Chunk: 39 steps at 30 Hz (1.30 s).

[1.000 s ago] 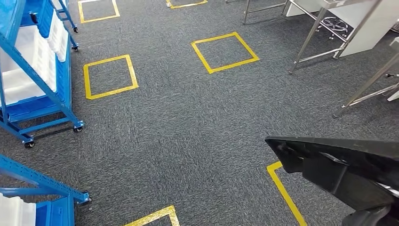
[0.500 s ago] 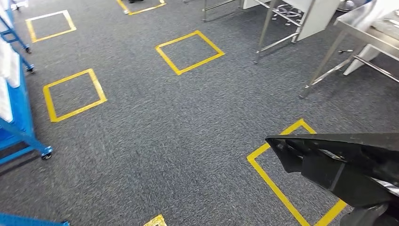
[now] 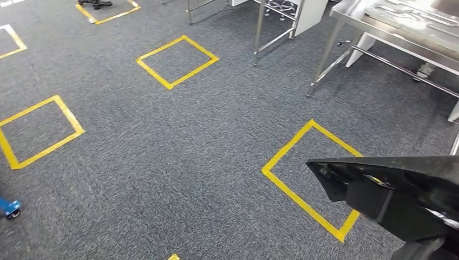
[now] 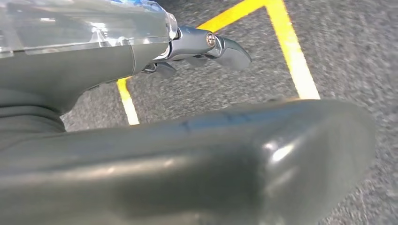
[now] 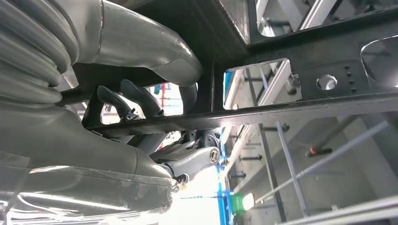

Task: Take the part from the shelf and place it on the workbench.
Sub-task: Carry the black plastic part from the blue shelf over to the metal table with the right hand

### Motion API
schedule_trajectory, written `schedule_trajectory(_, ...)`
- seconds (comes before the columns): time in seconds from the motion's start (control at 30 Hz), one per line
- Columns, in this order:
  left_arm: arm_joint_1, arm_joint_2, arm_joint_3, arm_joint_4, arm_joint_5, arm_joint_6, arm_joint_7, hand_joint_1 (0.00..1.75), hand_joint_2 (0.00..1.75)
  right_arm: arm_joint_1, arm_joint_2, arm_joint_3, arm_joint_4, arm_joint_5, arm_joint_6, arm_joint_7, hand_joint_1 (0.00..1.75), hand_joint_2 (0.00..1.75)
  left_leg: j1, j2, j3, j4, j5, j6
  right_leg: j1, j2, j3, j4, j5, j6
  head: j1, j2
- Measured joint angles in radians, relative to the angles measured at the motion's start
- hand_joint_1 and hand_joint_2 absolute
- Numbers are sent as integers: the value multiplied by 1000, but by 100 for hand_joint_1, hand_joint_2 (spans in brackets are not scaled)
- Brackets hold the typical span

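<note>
Grey carpet (image 3: 178,157), yellow tape squares (image 3: 177,61); steel workbench (image 3: 379,21) upper right; black part (image 3: 400,189) lower right, grasped by right hand (image 5: 141,112); left hand (image 4: 202,47) fingers curled, empty.

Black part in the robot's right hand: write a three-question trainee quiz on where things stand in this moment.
1. True or false: the right hand grips the black part.
2. The steel workbench lies in the head view:
A. ahead to the right
B. ahead to the left
C. under the part
3. Fill in: the squares taped on the grey carpet are ____ in colour.

Key:
1. True; its fingers wrap a bar of the part's frame.
2. A
3. yellow
</note>
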<state>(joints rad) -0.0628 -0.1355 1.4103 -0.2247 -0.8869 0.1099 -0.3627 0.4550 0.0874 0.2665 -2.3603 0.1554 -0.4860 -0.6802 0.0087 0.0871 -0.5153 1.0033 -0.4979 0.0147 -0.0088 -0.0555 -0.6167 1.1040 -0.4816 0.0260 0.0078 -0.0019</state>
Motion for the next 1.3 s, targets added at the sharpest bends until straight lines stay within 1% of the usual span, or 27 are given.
schedule_trajectory(0.07,-1,0,0,0,-1,-3,-2,0,0,-1,-3,1,0,1,0,0,175,175,-5,20,9,1,-8,-10,10,-33,39,-74,15,-15,-1,0)
schedule_trajectory(0.13,-3,0,0,0,-2,-10,-6,0,0,0,-4,1,0,2,-1,0,175,175,-7,43,17,-1,-13,-19,13,-13,38,-79,13,-28,-2,0)
schedule_trajectory(0.17,-6,0,0,0,-3,-14,-9,0,0,0,-5,2,0,3,-2,0,175,175,-5,41,21,2,-19,-25,10,0,39,-82,15,-34,-2,0)
schedule_trajectory(0.23,-9,1,0,0,-5,-21,-13,0,0,0,-6,6,0,5,-2,1,175,175,-2,-4,4,51,-55,-33,3,25,43,-91,21,-46,-5,0)
schedule_trajectory(0.3,-7,1,0,0,-7,-24,-19,0,0,-1,-6,11,1,7,-2,2,175,175,2,-62,-55,173,-119,-37,1,49,43,-93,23,-55,-9,0)
schedule_trajectory(0.33,-5,1,0,0,-2,-23,-25,0,0,-3,-7,14,2,4,3,2,175,175,2,-72,-88,237,-143,-38,1,64,42,-92,23,-56,-10,0)
schedule_trajectory(0.37,-4,1,2,0,10,-19,-33,0,0,-7,-8,19,5,-2,17,0,175,175,2,-76,-110,277,-149,-39,2,80,41,-90,23,-57,-10,0)
schedule_trajectory(0.4,-3,1,7,0,26,-13,-40,0,0,-16,-8,25,10,-10,40,-4,175,175,2,-78,-118,281,-133,-39,2,98,41,-87,23,-57,-10,0)
schedule_trajectory(0.47,-6,1,23,0,62,-3,-47,0,0,-51,-8,38,29,-23,93,-11,175,175,3,-94,-84,181,-55,-35,2,133,41,-81,21,-55,-10,0)
schedule_trajectory(0.53,-11,1,39,0,79,1,-45,0,0,-81,-5,45,50,-25,125,-13,175,175,4,-145,-40,62,-2,-27,2,160,37,-73,18,-47,-10,0)
schedule_trajectory(0.6,-14,1,50,0,87,7,-44,0,0,-95,-1,48,66,-25,139,-14,175,175,1,-172,-27,22,3,-20,-1,180,29,-68,18,-33,-10,0)
schedule_trajectory(0.67,-17,0,57,0,91,23,-46,0,0,-100,2,49,72,-25,152,-14,175,175,0,-149,-23,14,10,-10,-6,194,22,-68,21,-19,-10,0)
schedule_trajectory(0.7,-17,0,59,0,90,31,-47,0,0,-100,4,49,74,-25,159,-14,175,175,2,-137,-20,7,14,-3,-6,180,17,-59,15,-14,-8,0)
schedule_trajectory(0.73,-17,-1,60,0,87,35,-47,0,0,-101,6,49,74,-25,166,-14,175,175,4,-122,-17,0,19,3,-5,153,3,-32,-3,-9,-5,0)
schedule_trajectory(0.8,-14,-1,61,0,81,31,-47,0,0,-104,8,49,77,-25,176,-14,175,175,4,-93,-15,-8,21,11,-4,87,-53,77,-62,0,0,0)
schedule_trajectory(0.83,-12,-1,61,0,78,26,-47,0,0,-105,8,49,79,-26,179,-14,175,175,3,-77,-15,-8,19,12,-6,70,-87,142,-90,4,2,0)
schedule_trajectory(0.87,-11,-1,61,0,76,21,-47,0,0,-105,8,49,82,-27,182,-14,175,175,2,-63,-14,-8,17,11,-8,64,-111,186,-101,8,2,0)
schedule_trajectory(0.9,-12,-1,61,0,75,17,-47,0,0,-105,9,49,85,-28,183,-14,175,175,2,-48,-12,-8,15,11,-11,60,-119,198,-94,10,2,0)
schedule_trajectory(0.93,-13,-1,61,0,73,14,-47,0,0,-105,9,49,87,-29,184,-14,175,175,2,-34,-9,-8,12,9,-12,55,-105,171,-69,11,2,0)
schedule_trajectory(0.97,-13,-1,61,0,72,12,-48,0,0,-105,10,49,89,-30,184,-14,175,175,2,-21,-4,-8,8,6,-13,43,-71,108,-32,10,2,0)
schedule_trajectory(1.0,-14,-1,61,0,70,10,-48,0,0,-106,11,49,90,-30,185,-14,175,175,1,-9,2,-7,3,2,-10,18,-32,34,-3,6,2,0)
schedule_trajectory(1.07,-15,-1,61,0,68,7,-48,0,0,-107,13,49,92,-31,188,-14,175,175,-4,10,11,-7,-7,-9,-1,-17,22,-65,26,-8,1,0)
schedule_trajectory(1.1,-16,-1,61,0,67,7,-48,0,0,-108,15,49,93,-31,190,-14,175,175,-6,19,15,-7,-10,-14,4,-21,27,-78,23,-15,0,0)
schedule_trajectory(1.17,-20,-1,61,0,64,6,-47,0,0,-107,17,49,95,-31,193,-15,175,175,-7,36,22,-8,-17,-24,4,5,26,-81,24,-28,-1,0)
schedule_trajectory(1.2,-22,-1,61,0,61,6,-46,0,0,-106,18,49,95,-31,193,-15,175,175,-5,25,24,-2,-25,-30,2,17,27,-85,25,-34,-1,0)
schedule_trajectory(1.23,-23,-1,61,0,53,4,-48,0,0,-105,21,48,96,-26,187,-15,175,175,-3,1,15,23,-43,-35,-1,29,30,-89,27,-41,-2,0)
schedule_trajectory(1.3,-19,-1,53,0,25,-5,-59,0,0,-96,30,46,92,-7,155,-15,175,175,1,-58,-35,133,-104,-41,-4,51,33,-92,29,-50,-4,0)
